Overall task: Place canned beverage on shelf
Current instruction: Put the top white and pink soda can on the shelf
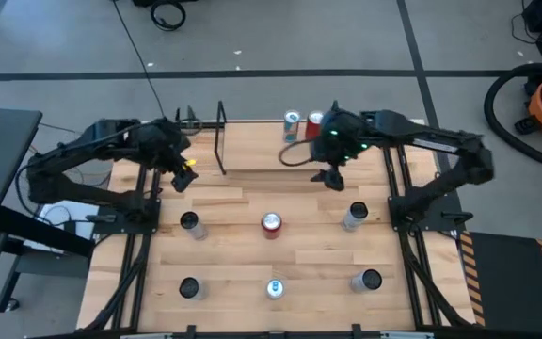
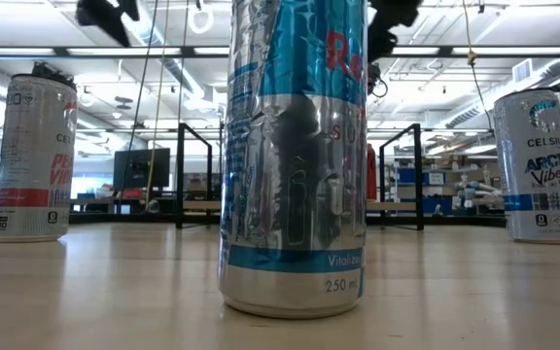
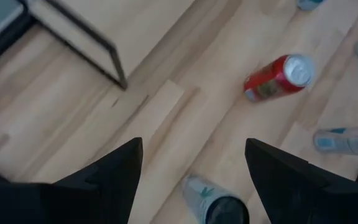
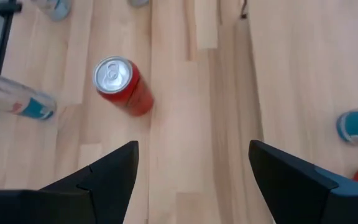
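The shelf [image 1: 257, 146] is a pale board between black wire frames at the table's far edge. A silver-blue can [image 1: 293, 123] and a red can [image 1: 315, 121] stand at its far right end. A red can [image 1: 271, 223] stands upright at the table's middle; it also shows in the left wrist view [image 3: 278, 78] and the right wrist view [image 4: 122, 84]. My left gripper [image 1: 184, 174] hovers open and empty near the shelf's left frame [image 1: 220, 139]. My right gripper [image 1: 330, 177] hovers open and empty by the shelf's right end, above the table.
Silver cans stand upright around the red one, at mid left [image 1: 190, 224] and mid right [image 1: 354, 216]. Three more stand in the near row, at left [image 1: 189, 287], middle [image 1: 275, 288] and right [image 1: 369, 280]. The middle one fills the low view [image 2: 295, 156].
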{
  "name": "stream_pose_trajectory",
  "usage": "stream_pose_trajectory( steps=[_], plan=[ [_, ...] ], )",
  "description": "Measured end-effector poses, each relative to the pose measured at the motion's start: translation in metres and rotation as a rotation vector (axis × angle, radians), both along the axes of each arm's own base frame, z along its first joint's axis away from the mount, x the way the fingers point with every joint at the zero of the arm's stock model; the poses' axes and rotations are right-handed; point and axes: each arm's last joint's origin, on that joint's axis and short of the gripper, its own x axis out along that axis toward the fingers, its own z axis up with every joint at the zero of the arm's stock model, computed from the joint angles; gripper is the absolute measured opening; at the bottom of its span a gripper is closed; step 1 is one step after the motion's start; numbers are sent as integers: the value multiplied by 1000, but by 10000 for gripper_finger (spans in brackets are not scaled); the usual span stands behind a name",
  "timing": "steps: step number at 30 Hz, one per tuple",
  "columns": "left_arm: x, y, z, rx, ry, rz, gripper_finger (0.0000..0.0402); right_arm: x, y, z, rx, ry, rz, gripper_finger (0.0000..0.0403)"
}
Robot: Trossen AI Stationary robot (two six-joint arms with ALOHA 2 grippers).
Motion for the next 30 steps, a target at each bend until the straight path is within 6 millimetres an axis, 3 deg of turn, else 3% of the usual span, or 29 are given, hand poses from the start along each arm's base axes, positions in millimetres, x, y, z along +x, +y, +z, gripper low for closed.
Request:
stream_pose_trajectory(
  steps=[6, 13, 21, 30],
  plan=[
    [-3, -5, -30, -27, 89, 54, 286, -32, 8, -18, 28, -140, -111, 313],
    [1, -20, -59, -101, 171, 62, 286, -53, 12, -39, 67, -189, -200, 313],
    [8, -41, -66, -184, 122, 65, 286, -56, 13, -54, 72, -220, -209, 313],
    [9, -56, -65, -329, 85, 265, 286, -53, 12, -64, 48, -211, -185, 313]
  ],
)
